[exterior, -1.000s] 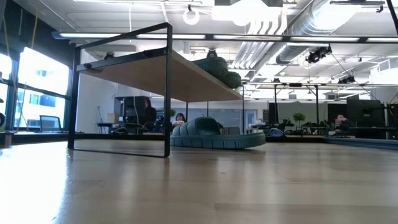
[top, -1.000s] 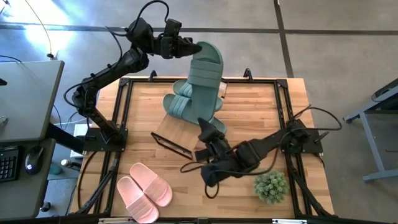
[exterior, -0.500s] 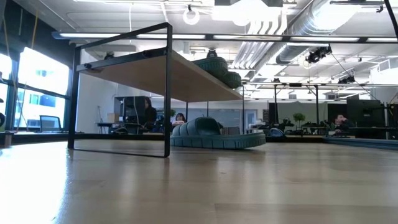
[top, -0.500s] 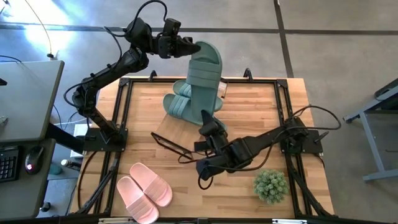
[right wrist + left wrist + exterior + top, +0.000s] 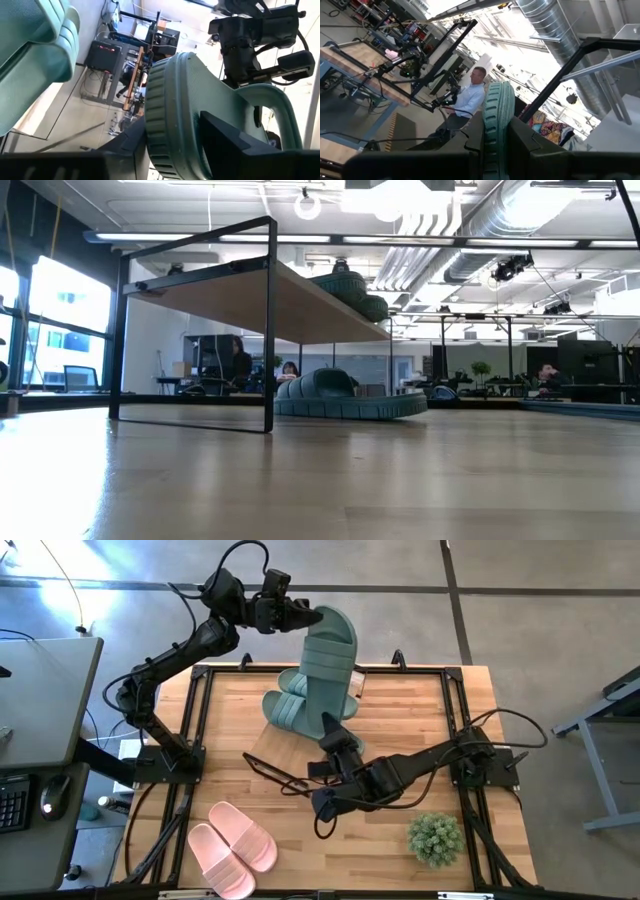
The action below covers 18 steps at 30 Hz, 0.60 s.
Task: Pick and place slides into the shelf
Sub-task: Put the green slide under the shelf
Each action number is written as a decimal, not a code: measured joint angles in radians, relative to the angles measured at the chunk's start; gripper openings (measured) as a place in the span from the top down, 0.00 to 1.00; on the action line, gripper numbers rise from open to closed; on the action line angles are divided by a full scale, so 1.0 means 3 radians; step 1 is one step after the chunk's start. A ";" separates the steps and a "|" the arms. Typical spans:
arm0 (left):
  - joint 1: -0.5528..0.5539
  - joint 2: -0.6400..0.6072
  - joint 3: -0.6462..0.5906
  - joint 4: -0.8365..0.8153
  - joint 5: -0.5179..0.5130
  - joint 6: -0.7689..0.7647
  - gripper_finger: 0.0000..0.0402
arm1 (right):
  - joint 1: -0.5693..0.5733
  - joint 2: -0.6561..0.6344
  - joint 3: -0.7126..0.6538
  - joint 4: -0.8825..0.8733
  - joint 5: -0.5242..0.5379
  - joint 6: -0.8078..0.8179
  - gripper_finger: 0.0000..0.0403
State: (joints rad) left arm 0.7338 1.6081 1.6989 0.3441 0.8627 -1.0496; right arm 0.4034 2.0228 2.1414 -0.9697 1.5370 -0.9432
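1. the left hand (image 5: 303, 616) is sitting high beyond the far edge of the table (image 5: 240, 710), clamping one end of a sage green slide (image 5: 330, 665). in the left wrist view that slide's ribbed edge (image 5: 496, 125) is standing between the two dark fingers (image 5: 470, 150).
2. the held slide is hanging lengthwise from that hand, reaching over the table's far part toward the right hand (image 5: 328, 730).
3. the right hand is reaching up at the slide's near end. in the right wrist view the slide's ribbed sole edge (image 5: 170, 125) is lying between its fingers (image 5: 220, 145), which are standing part-way apart around it; whether they are pressing on it i cannot tell.
4. more green slides (image 5: 285, 708) are piled at the far middle of the table, partly under the held one.
5. the shelf (image 5: 250, 290) is standing on the table; in the low view one green slide is lying beside its frame and two more are resting on its top plank.
6. a pink pair (image 5: 232, 847) is lying at the near left of the table, well apart from the shelf.
7. a potted plant (image 5: 435, 838) is standing near the right arm.
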 joint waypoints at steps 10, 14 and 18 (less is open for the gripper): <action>-0.0001 0.0000 0.0000 -0.0008 0.0002 0.0320 0.78 | 0.0003 0.0000 0.0000 0.0008 0.0015 0.0062 0.78; -0.0001 0.0000 0.0000 -0.0008 0.0021 0.0478 0.60 | 0.0004 -0.0001 0.0000 0.0008 0.0013 0.0077 0.90; -0.0003 0.0000 0.0000 -0.0002 0.0059 0.0611 0.48 | 0.0011 0.0000 0.0000 0.0009 0.0067 0.0086 0.90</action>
State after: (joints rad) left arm 0.7330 1.6081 1.6989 0.3435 0.8804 -0.8664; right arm 0.4067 2.0228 2.1414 -0.9670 1.5572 -0.9173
